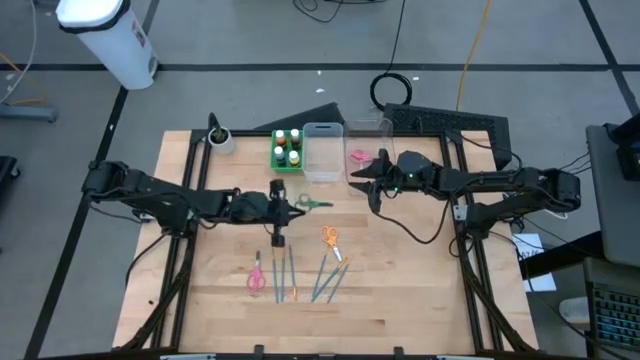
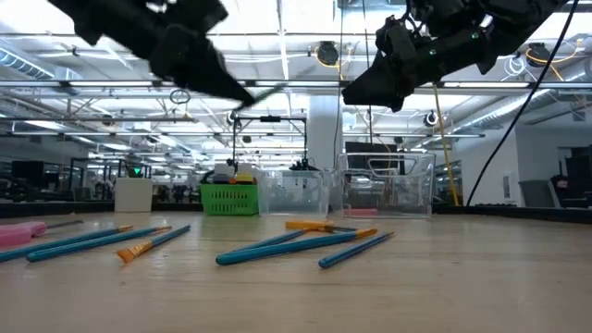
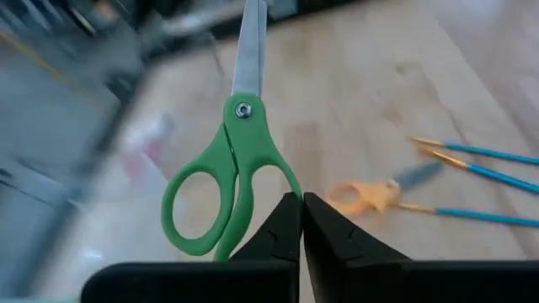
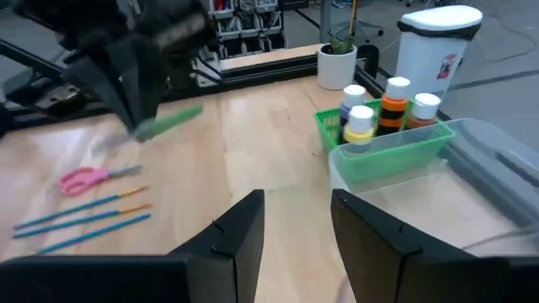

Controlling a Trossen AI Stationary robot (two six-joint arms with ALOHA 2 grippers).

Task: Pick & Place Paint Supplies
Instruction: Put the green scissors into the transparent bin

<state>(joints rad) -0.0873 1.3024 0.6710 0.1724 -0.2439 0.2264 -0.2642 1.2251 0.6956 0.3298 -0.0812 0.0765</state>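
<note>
Here the left gripper (image 3: 301,220) pinches the green scissors (image 3: 227,172); the right gripper (image 4: 296,220) hangs spread, empty.

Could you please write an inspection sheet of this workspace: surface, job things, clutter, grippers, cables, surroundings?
Surface: wooden table, no spills seen.
Job's things: green scissors lifted; orange scissors, pink scissors and brushes on the table; paint bottles in the green tray; another pink item in a clear bin.
Clutter: small potted plant.
Grippers: left gripper shut on green scissors; right gripper open, beside the bins.
Cables: black coil on the floor.
Surroundings: white bin.
</note>
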